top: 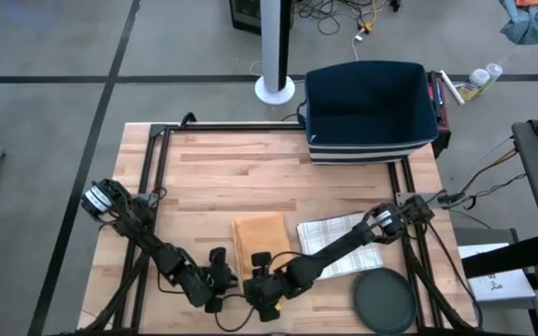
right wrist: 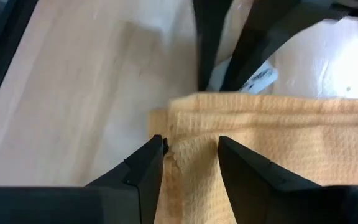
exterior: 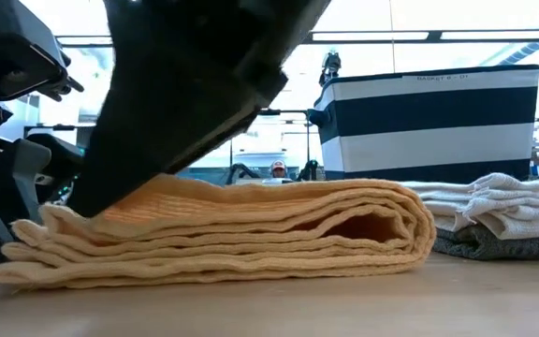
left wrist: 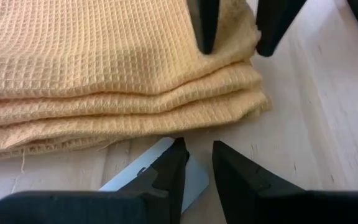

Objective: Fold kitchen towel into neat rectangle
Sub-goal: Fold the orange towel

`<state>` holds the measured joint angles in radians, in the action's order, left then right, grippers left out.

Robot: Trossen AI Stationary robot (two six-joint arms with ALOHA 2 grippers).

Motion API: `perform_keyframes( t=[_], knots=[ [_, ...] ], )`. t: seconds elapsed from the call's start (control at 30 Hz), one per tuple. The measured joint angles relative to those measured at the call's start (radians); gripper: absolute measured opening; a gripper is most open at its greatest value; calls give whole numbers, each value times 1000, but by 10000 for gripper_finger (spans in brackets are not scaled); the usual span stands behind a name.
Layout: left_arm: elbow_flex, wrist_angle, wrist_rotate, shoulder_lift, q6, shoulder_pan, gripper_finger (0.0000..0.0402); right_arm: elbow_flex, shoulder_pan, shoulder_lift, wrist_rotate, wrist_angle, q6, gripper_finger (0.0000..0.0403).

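Left arm reached in from the tabletop's [top: 213, 154] left side, its end effector [top: 219, 280] low at the near edge, just left of the yellow towel [top: 261, 241]. In its wrist view the left fingers [left wrist: 169, 177] stood narrowly apart with nothing between them, tips just short of the towel's layered edge, a pale card-like scrap under them on the wood.

Yellow waffle-weave towel lay folded in a stacked rectangle near the tabletop's front centre, long axis running front to back, short end toward the near edge. From table height the rounded fold faced right and the loose layered edges faced left.

Right end effector [top: 267, 285] sat at the towel's near corner, coming in from the right. Its fingers [right wrist: 143, 169] straddled the corner of the top layer, cloth between them, but contact on both sides was not clear, so grip could not be told.

Further right: a white checked towel [top: 336, 243] under the right arm, a dark round plate [top: 385, 301], and at the back a navy-and-white striped bin [top: 370, 112]. The bin had small lettering near its rim in the low view, too small to read.
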<state>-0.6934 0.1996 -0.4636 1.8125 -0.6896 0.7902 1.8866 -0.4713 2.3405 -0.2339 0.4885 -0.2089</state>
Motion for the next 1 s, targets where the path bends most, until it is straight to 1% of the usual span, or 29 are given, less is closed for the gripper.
perform_keyframes(
  t=[0.2, 0.4, 0.5, 0.8, 0.9, 1.0],
  knots=[
    [1, 3, -1, 1, -2, -1, 75, 0, 3, 0, 3, 5, -1, 132],
    [2, 8, -2, 1, -3, -2, 75, 41, -8, -13, 7, 70, 1, 121],
    [2, 18, -9, 2, 10, -2, 75, 50, -15, -14, 9, 111, 16, 129],
    [3, 54, -19, 3, 26, -3, 75, 24, -15, -12, 7, 103, 24, 166],
    [3, 57, -20, 3, 27, -2, 75, 24, -15, -12, 6, 85, 22, 168],
    [3, 62, -22, 3, 27, -3, 75, 24, -12, -8, 4, 75, 24, 160]
  ],
)
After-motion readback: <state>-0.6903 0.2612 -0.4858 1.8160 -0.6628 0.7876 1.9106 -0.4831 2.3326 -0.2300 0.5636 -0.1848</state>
